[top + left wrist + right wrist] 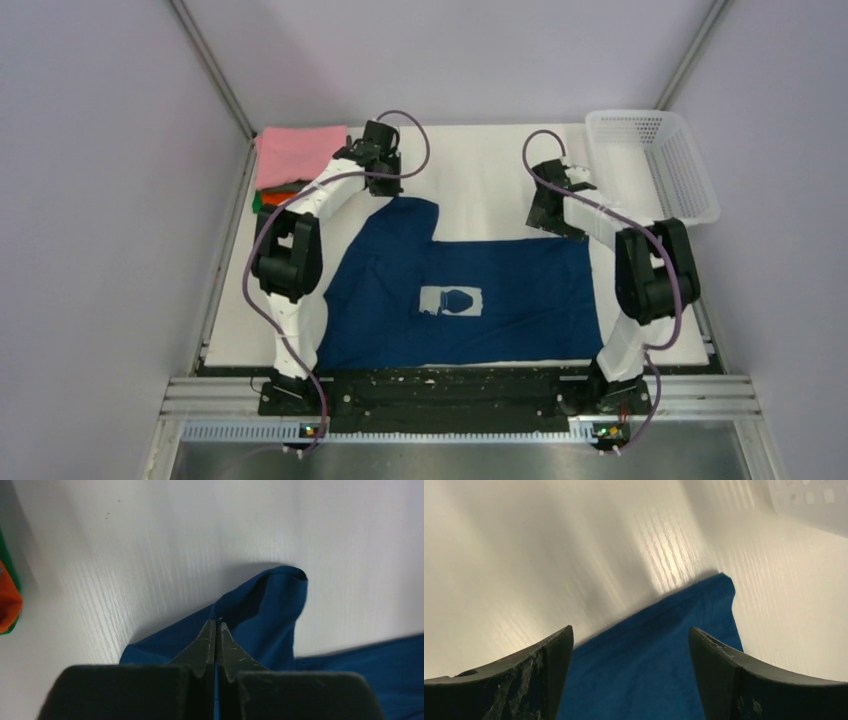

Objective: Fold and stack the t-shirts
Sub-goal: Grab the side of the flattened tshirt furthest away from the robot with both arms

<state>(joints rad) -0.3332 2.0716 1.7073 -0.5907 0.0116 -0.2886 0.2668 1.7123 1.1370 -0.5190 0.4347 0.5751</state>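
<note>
The left gripper [216,625] is pinched tight on a raised fold of the navy blue short-sleeved cloth t-shirt [520,285], at the part that juts toward the far edge on the left. The right gripper [630,628] stands with its jaws apart, straddling the shirt's far right corner without gripping it. The shirt lies spread, white print up, across the middle and near edge of the white worktop [480,160].

The step looks like folding the far left sleeve in over the shirt, while the right gripper goes to the far right corner. To do it well, the right jaws should close on the hem itself, deep enough not to slip. The left arm should lift the sleeve clear, so that it lays over flat without dragging the lower layer.

The white plastic mesh basket [690,170] sits at the far right corner, and no cloth shows in it. At the far left corner a pink folded shirt [298,152] tops a pile, with orange and green folded shirts [268,198] beneath.
</note>
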